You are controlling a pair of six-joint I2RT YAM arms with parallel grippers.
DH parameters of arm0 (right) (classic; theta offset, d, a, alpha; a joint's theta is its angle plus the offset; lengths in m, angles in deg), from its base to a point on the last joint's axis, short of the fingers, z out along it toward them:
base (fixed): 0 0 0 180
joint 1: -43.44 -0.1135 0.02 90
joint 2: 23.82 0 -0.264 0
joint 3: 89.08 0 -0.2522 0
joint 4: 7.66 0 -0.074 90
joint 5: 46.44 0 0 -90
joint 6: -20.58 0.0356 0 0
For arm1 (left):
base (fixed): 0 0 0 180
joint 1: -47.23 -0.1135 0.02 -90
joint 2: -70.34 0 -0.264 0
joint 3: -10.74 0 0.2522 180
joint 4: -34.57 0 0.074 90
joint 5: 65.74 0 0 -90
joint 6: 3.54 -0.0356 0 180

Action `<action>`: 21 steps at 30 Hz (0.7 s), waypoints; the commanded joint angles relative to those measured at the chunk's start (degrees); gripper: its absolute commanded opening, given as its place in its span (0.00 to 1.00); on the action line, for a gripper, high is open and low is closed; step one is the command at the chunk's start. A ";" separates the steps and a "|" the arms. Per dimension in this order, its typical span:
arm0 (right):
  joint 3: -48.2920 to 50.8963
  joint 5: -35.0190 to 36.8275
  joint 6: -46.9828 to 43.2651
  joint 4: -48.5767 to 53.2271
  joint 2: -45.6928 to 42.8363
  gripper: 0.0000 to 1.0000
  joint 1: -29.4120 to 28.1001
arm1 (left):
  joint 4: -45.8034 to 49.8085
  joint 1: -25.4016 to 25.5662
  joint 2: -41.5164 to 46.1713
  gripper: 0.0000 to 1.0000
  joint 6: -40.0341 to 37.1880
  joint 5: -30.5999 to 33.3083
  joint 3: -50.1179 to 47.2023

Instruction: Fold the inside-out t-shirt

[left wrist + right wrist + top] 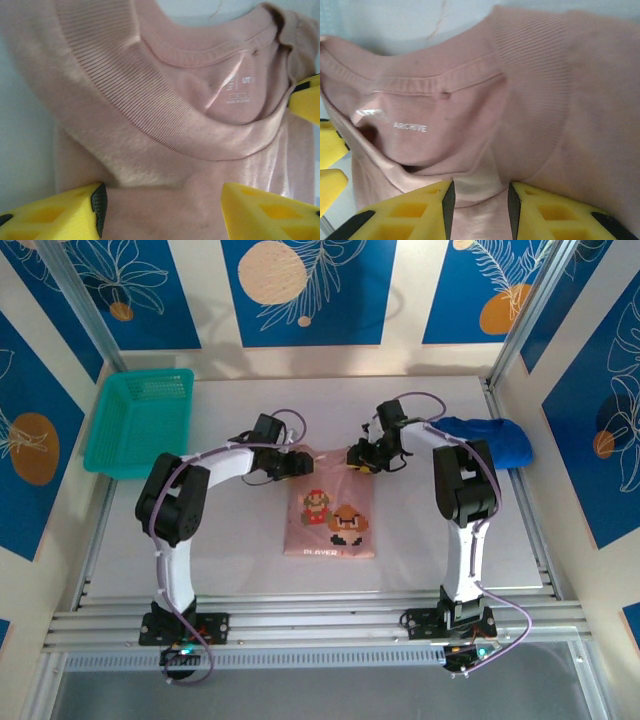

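A teal plastic basket (140, 425) with mesh walls is sitting open side up at the far left corner of the white table (240, 550). A royal-blue cloth garment (490, 440) is lying bunched in a heap at the table's far right edge, well apart from the basket. Blue wall panels (305, 290) printed with white leaf outlines and peach and orange discs are enclosing the table on three sides, and ribbed aluminium rails (320, 620) are running along its near edge.
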 commanded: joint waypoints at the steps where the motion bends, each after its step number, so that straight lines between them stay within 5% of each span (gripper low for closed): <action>1: -2.63 0.30 -1.45 3.33 -0.04 0.36 1.22 | 2.98 -0.65 2.21 0.61 -3.35 3.71 -1.54; 9: -1.39 -0.79 -3.42 3.45 -7.13 0.44 2.24 | 3.58 -2.12 8.45 0.65 -6.76 4.71 -2.75; 16: -1.07 2.17 -3.05 5.24 -5.59 0.64 5.34 | 6.31 -3.83 1.28 0.72 -8.99 2.84 4.50; 21: -3.88 2.58 -3.32 5.63 -1.50 0.71 5.07 | 9.44 -3.74 -4.33 0.79 -10.68 1.92 11.36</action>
